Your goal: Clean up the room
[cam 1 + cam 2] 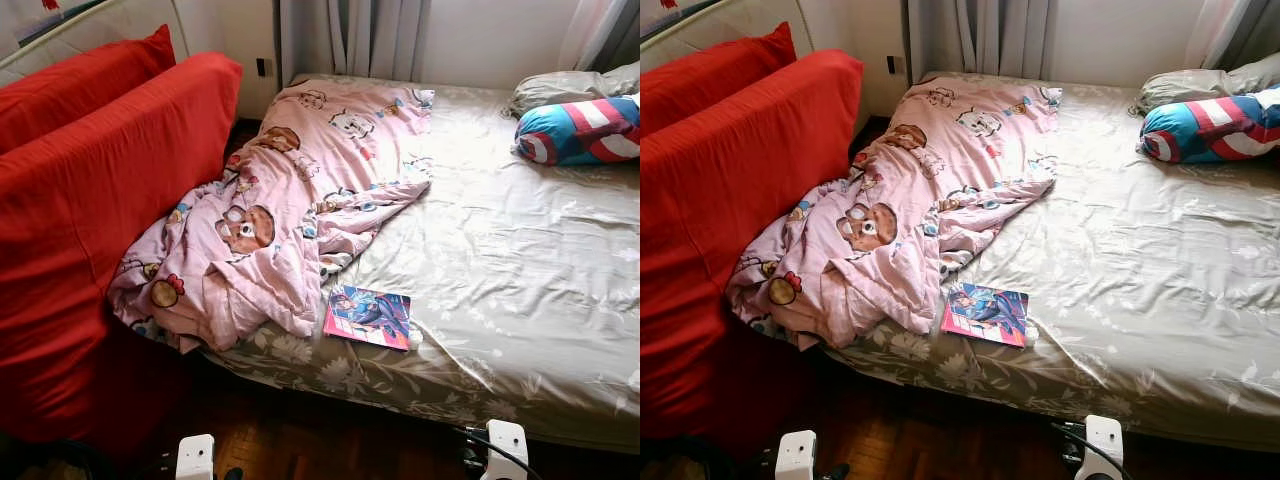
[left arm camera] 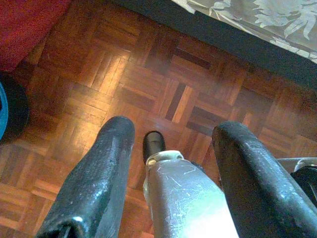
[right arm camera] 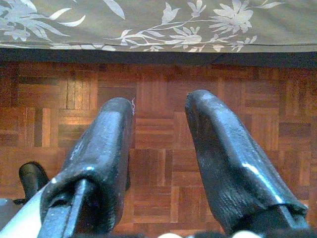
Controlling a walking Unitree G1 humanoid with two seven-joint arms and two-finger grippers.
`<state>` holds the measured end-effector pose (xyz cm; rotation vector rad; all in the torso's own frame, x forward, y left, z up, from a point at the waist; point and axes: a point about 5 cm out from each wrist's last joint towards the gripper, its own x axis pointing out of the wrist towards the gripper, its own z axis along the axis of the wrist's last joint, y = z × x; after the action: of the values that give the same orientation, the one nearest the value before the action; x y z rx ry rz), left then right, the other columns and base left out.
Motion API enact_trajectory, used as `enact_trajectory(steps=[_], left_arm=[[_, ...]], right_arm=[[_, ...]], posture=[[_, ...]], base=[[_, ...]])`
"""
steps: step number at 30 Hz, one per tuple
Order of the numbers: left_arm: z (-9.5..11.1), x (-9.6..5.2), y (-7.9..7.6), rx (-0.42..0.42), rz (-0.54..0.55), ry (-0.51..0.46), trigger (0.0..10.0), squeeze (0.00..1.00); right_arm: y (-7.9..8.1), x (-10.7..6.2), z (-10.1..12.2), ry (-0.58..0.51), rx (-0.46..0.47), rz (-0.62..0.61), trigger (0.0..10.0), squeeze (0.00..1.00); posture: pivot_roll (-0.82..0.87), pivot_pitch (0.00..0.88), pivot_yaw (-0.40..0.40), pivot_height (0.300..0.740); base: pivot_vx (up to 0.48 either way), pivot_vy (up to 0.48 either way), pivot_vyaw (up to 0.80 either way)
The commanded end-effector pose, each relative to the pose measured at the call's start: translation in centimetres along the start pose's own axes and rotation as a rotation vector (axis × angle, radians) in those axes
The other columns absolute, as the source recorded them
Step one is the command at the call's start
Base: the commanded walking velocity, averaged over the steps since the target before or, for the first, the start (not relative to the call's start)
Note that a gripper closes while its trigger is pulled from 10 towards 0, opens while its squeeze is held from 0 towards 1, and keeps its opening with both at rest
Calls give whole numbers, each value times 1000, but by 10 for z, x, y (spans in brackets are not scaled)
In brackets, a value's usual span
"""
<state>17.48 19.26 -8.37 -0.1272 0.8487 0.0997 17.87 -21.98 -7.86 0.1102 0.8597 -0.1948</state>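
A crumpled pink blanket point(image 1: 285, 200) with cartoon bears lies across the left half of the bed point(image 1: 520, 290). A colourful comic book point(image 1: 368, 316) rests flat near the bed's front edge, just right of the blanket's lower corner. My left gripper point(image 2: 173, 144) hangs low over the parquet floor point(image 2: 148, 74), open and holding nothing. My right gripper point(image 3: 158, 114) also hangs above the floor beside the bed's floral skirt point(image 3: 163, 25), open and empty. Both arms sit idle at my sides.
A large red cushioned sofa back point(image 1: 90, 200) stands against the bed's left side. A blue, red and white striped pillow point(image 1: 580, 130) and a grey pillow point(image 1: 560, 88) lie at the far right. Curtains point(image 1: 350, 35) hang behind the bed.
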Motion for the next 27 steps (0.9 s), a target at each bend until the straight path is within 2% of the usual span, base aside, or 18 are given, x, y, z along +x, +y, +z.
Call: enact_trajectory(steps=[1, 27], left_arm=[[6, -2, 34, -63, 144, 44, 10000, 0], [6, -2, 35, -58, 144, 44, 10000, 0]], right_arm=[[-8, 7, 29, 16, -49, 43, 10000, 0], [-7, 7, 29, 18, -44, 42, 10000, 0]], posture=[[2, 0, -17, 740], [1, 0, -13, 740]], base=[[0, 0, 0], [0, 0, 0]])
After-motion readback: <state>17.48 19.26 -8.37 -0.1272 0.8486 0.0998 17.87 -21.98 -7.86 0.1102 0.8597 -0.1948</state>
